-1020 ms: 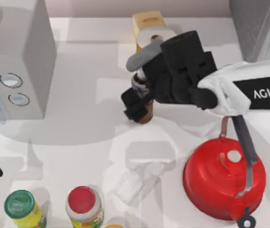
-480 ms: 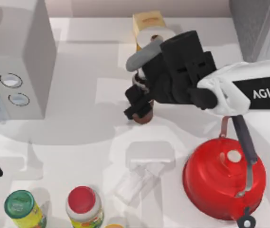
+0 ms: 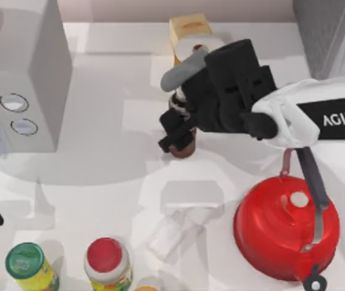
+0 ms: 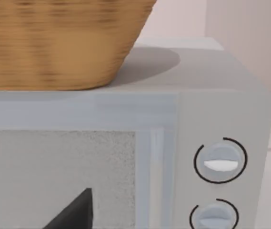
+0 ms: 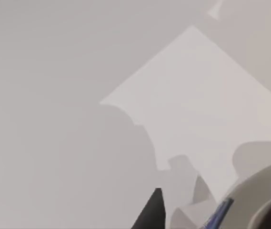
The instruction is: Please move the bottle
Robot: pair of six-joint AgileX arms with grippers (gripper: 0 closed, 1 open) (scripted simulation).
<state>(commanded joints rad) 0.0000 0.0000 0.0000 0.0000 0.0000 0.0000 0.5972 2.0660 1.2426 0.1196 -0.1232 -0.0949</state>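
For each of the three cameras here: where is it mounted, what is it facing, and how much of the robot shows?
Top view: above the table, looking down; right hand at the bottle, left arm at the left edge.
Left wrist view: on the left arm, facing the microwave and basket.
Right wrist view: on the right arm, facing the table; a dark fingertip shows.
Shared: the microwave, top and left wrist views.

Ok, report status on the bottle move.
Right gripper shut on the bottle, table centre. Left arm parked at left edge. Red kettle nearby, right.
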